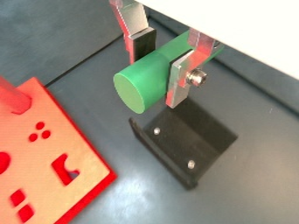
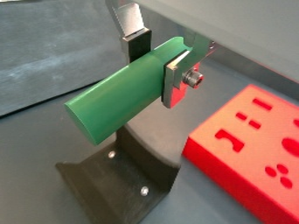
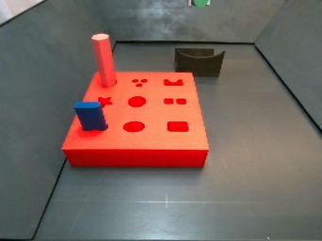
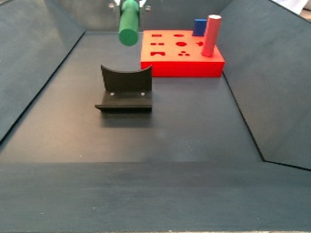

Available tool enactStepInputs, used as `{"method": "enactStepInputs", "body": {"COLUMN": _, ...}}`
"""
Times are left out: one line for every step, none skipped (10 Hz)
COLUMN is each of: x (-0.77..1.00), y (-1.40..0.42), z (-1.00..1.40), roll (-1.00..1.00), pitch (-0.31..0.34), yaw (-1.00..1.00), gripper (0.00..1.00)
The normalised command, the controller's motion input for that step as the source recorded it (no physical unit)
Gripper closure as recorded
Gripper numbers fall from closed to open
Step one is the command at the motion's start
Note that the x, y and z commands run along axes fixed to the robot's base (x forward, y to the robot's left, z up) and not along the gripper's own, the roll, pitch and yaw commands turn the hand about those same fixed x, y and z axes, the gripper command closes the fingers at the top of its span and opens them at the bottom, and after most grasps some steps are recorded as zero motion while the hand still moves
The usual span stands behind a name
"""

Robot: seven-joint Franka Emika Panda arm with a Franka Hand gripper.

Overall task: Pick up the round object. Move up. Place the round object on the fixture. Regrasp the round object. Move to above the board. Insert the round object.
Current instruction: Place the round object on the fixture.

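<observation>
End effector: [image 1: 163,61] clamped on the peg [image 1: 149,77], one silver finger [image 1: 184,77] flat against its side and the other finger's dark pad [image 1: 142,44] on the opposite side; in both wrist views the peg sticks out sideways past the fingers.
Height: raised clear above the bench [image 4: 183,127]; in a side view only the peg [image 4: 127,25] and a scrap of the end effector [image 4: 129,5] show at the picture's top.
Peg: green, smooth, held level, directly over the fixture [image 1: 184,144] with open air between them; a second side view shows just a green sliver [image 3: 201,2] at the top edge.
Fixture: dark, notch upward, standing on its base plate [image 4: 124,105] in mid-bench, near the board [image 4: 183,55] but apart from it.
Board: red, holes in its top; a red peg [image 3: 104,59] and a blue block [image 3: 89,116] stand in it along one edge.
Open room: bare bench on every side of the fixture; the widest clear stretch runs from the fixture to the bench edge away from the board.
Edges: grey walls rise along the bench edges; the board sits right up against one of them.
</observation>
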Motion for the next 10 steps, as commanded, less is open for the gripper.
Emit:
{"method": "enactStepInputs", "body": {"x": 0.27, "y": 0.06, "z": -0.03, "roll": -1.00, "pitch": 0.094, "yaw": -0.11, "gripper": 1.00}}
{"method": "enactStepInputs", "body": {"x": 0.17, "y": 0.05, "z": -0.02, "roll": -1.00, "pitch": 0.102, "yaw": -0.12, "gripper": 1.00}}
{"method": "enactStepInputs", "body": {"x": 0.09, "y": 0.05, "z": -0.02, "roll": -1.00, "pitch": 0.112, "yaw": -0.13, "gripper": 1.00}}
{"method": "enactStepInputs", "body": {"x": 0.05, "y": 0.05, "z": -0.01, "roll": -1.00, "pitch": 0.102, "yaw": -0.14, "gripper": 1.00}}
{"method": "enactStepInputs", "body": {"x": 0.05, "y": 0.04, "z": -0.01, "roll": -0.83, "pitch": 0.073, "yaw": -0.15, "gripper": 1.00}}
{"method": "enactStepInputs", "body": {"x": 0.07, "y": 0.04, "z": -0.02, "roll": -0.65, "pitch": 0.063, "yaw": -0.14, "gripper": 1.00}}
{"method": "enactStepInputs", "body": {"x": 0.08, "y": 0.04, "z": -0.02, "roll": -0.48, "pitch": 0.057, "yaw": -0.13, "gripper": 1.00}}
{"method": "enactStepInputs", "body": {"x": 0.08, "y": 0.03, "z": -0.01, "roll": -0.28, "pitch": 0.047, "yaw": -0.11, "gripper": 1.00}}
{"method": "enactStepInputs", "body": {"x": 0.06, "y": 0.03, "z": 0.00, "roll": -0.21, "pitch": 0.031, "yaw": -0.10, "gripper": 1.00}}
{"method": "enactStepInputs", "body": {"x": 0.13, "y": 0.13, "z": -1.00, "roll": -1.00, "pitch": 0.248, "yaw": -0.09, "gripper": 1.00}}
